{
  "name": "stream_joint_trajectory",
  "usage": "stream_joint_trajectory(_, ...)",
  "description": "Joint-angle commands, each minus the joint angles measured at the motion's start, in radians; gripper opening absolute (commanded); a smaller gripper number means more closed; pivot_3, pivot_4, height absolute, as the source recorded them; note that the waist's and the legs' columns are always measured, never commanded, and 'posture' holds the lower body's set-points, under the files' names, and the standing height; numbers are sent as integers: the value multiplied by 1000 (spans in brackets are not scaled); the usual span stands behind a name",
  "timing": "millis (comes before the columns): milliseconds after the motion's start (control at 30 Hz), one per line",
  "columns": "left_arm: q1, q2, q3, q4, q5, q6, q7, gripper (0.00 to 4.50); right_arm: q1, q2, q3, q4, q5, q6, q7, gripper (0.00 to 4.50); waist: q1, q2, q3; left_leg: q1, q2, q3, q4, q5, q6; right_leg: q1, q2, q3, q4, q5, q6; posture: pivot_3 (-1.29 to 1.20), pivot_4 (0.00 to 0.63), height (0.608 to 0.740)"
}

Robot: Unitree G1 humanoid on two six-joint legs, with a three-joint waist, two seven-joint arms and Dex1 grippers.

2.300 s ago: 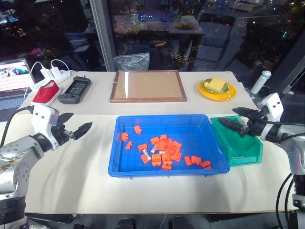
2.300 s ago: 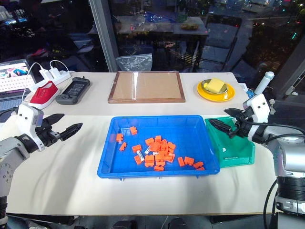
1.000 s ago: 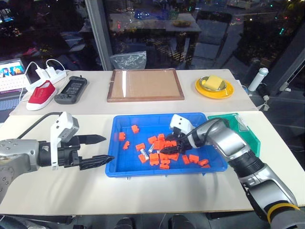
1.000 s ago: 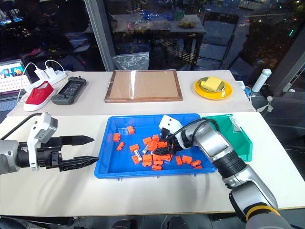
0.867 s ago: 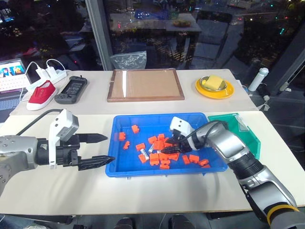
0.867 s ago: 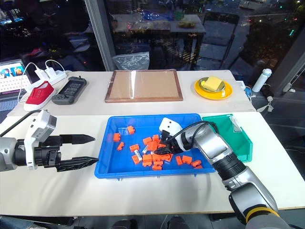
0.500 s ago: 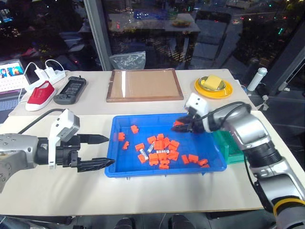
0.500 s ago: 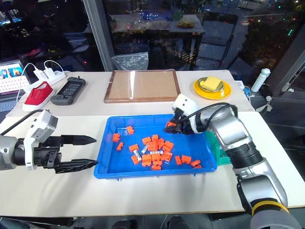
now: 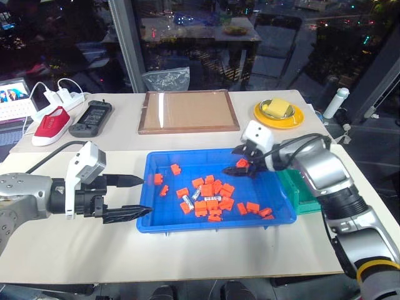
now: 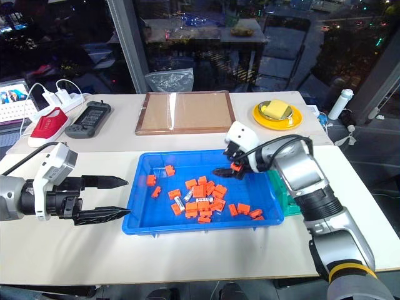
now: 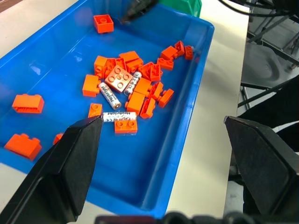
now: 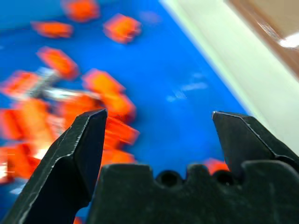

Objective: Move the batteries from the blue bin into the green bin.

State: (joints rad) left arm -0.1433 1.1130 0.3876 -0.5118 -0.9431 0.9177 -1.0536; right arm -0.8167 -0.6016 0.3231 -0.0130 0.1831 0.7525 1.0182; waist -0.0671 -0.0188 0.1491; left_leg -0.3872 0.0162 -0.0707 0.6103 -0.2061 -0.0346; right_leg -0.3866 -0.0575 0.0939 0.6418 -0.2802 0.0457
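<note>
Right gripper (image 9: 241, 160) hangs over the back-right part of the blue bin (image 9: 164, 220), fingers spread wide w/ nothing between them; an orange block (image 9: 241, 164) shows right at its tips, contact unclear. Left gripper (image 9: 134, 197) sits just beside the bin's left wall, above the table (image 9: 81, 250), fingers apart, also empty.

Batteries (image 11: 120, 94) lie in the bin's middle, three visible in the left wrist view, wedged in among the orange blocks (image 11: 140, 77), some touching them. Green bin (image 9: 299, 192) stands against the blue bin's right side, partly hidden behind the right arm; contents can't be seen.

Risks from here, as judgement:
- Batteries are packed tight w/ blocks, so a wide-open grab could close on a block instead, or take block + battery together.
- Round, smooth cylinders may roll or squirt out of two thin fingers if pinched off-centre.
- Pushing down into the pile could shove batteries under blocks, harder to find.
- Carrying across, a weak pinch could drop one short of the green bin.
</note>
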Motion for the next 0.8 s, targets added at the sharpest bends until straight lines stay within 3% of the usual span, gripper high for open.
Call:
stream_joint_trajectory(33,-13,19,3,-14,18,-24,-3,4500,18,33,36,-51,3,19,-5,4242,1,0,0,0,0,0,0,0,0,0,0,0,0,0,0,0,150,740)
stream_joint_trajectory(433,-9,25,-1,-25,40,-40,-15,4500,29,127,136,42,-76,-36,-41,4242,-2,0,0,1,0,0,0,0,0,0,1,0,1,0,0,0,150,740)
stream_joint_trajectory(467,-9,25,-1,-26,40,-40,-14,4500,29,130,138,50,-81,-39,-42,3742,-2,0,0,1,0,0,0,0,0,0,1,0,1,0,0,0,150,740)
stream_joint_trajectory(533,-10,25,-1,-27,40,-40,-12,4500,28,133,139,60,-90,-49,-43,3261,-1,0,0,1,0,0,0,0,0,0,0,0,1,0,0,0,150,740)
stream_joint_trajectory(700,-11,23,-4,-27,42,-41,-10,4500,10,127,101,48,-84,-43,-35,1526,-1,0,0,1,0,0,0,0,0,0,0,0,1,0,0,0,150,740)
stream_joint_trajectory(800,-15,22,-9,-28,42,-41,-9,4500,-12,90,50,9,-46,-10,-1,1455,-1,0,0,1,0,0,0,0,0,0,0,0,1,0,0,0,150,740)
